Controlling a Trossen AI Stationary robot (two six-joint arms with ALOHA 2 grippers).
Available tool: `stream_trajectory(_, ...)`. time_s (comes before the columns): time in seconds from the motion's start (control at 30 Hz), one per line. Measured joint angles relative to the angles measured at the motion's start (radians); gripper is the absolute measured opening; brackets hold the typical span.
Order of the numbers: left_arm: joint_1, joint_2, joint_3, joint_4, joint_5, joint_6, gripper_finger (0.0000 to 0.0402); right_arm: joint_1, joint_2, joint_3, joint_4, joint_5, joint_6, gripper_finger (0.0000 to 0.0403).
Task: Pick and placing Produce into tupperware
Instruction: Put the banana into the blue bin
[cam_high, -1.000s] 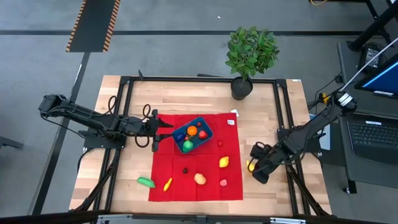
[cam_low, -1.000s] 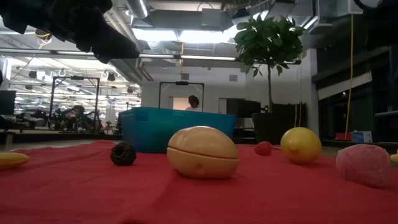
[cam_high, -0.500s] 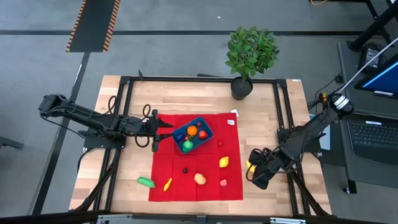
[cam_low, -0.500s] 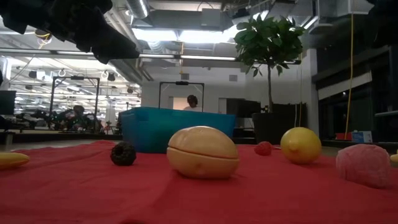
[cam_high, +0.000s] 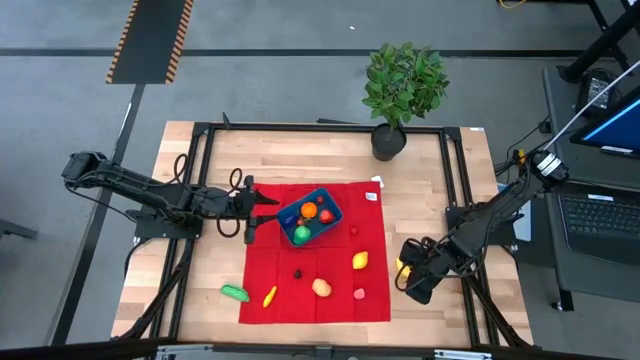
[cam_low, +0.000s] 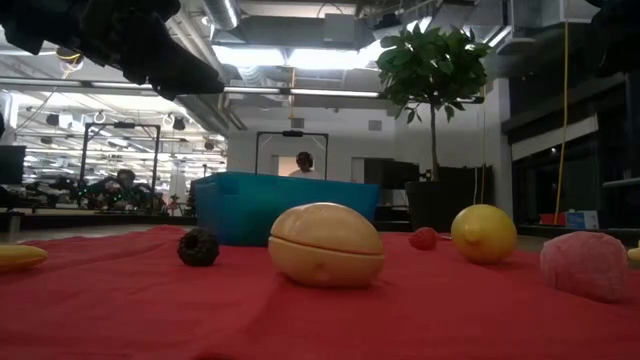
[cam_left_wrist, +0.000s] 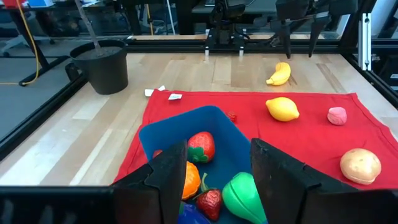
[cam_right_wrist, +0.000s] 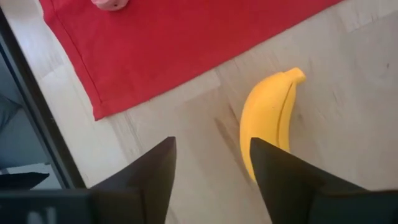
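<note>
The blue tupperware (cam_high: 311, 218) sits on a red cloth (cam_high: 330, 300) and holds a strawberry (cam_left_wrist: 201, 147), an orange piece (cam_left_wrist: 191, 180) and a green piece (cam_left_wrist: 244, 196). My left gripper (cam_left_wrist: 214, 180) stands open at its left end, level. More produce lies on the cloth: a lemon (cam_high: 360, 261), a tan piece (cam_high: 321, 287), a pink piece (cam_high: 359, 294) and a small dark piece (cam_high: 297, 272). A yellow banana (cam_right_wrist: 267, 121) lies on the bare wood right of the cloth. My right gripper (cam_right_wrist: 214, 180) hangs open over it, pointing steeply down. My right gripper: one finger (cam_right_wrist: 292, 180) covers the banana's near end (cam_right_wrist: 254, 167) in the right wrist view. I cannot tell whether it touches the banana, which lies flat on the wood.
A potted plant (cam_high: 402, 85) stands at the table's far edge. A green piece (cam_high: 235, 292) and a yellow piece (cam_high: 269, 296) lie by the cloth's near left corner. The black frame rail (cam_right_wrist: 37, 124) runs well clear of the banana.
</note>
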Motion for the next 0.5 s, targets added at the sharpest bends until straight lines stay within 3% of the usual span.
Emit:
stream_trajectory(0.2, 0.000, 0.000, 0.000, 0.000, 0.000, 0.002, 0.0168, 0.000, 0.000, 0.000, -0.006, 0.002, -0.077, 0.0247)
stream_trajectory(0.5, 0.000, 0.000, 0.000, 0.000, 0.000, 0.000, 0.0168, 0.000, 0.000, 0.000, 0.019, 0.002, -0.053, 0.0252)
